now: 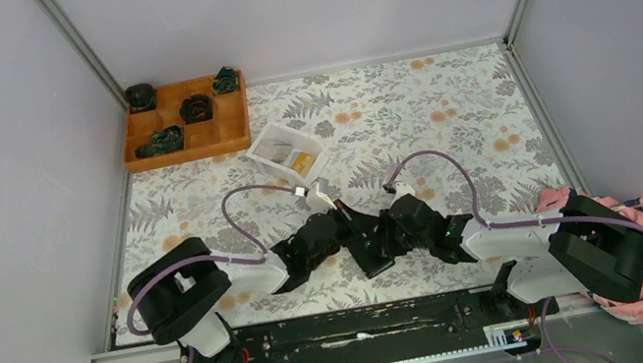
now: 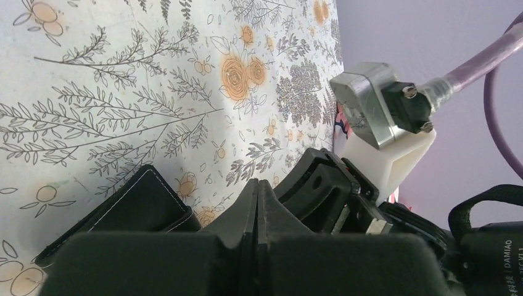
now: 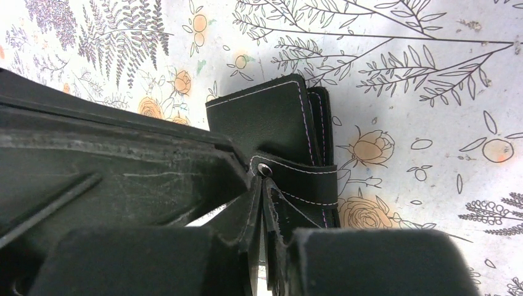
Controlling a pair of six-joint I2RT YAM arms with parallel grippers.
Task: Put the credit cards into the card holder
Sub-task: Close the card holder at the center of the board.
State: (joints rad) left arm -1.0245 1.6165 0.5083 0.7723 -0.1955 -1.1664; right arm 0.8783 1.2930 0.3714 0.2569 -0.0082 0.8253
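The black card holder (image 1: 372, 254) lies folded on the floral table between my two grippers. In the right wrist view it (image 3: 265, 120) shows white stitching and a strap with a snap. My right gripper (image 3: 262, 185) is shut on that strap; in the top view it (image 1: 386, 230) sits at the holder's right side. My left gripper (image 2: 258, 185) is shut with nothing visible between its jaws, just right of the holder's corner (image 2: 132, 206); it (image 1: 350, 226) also shows from above. A whitish card (image 1: 272, 150) and an orange-yellow card (image 1: 301, 161) lie in a white tray (image 1: 274, 130).
An orange compartmented box (image 1: 184, 121) with dark items stands at the back left. A pink patterned cloth (image 1: 638, 297) lies by the right arm's base. Grey walls close in the table on three sides.
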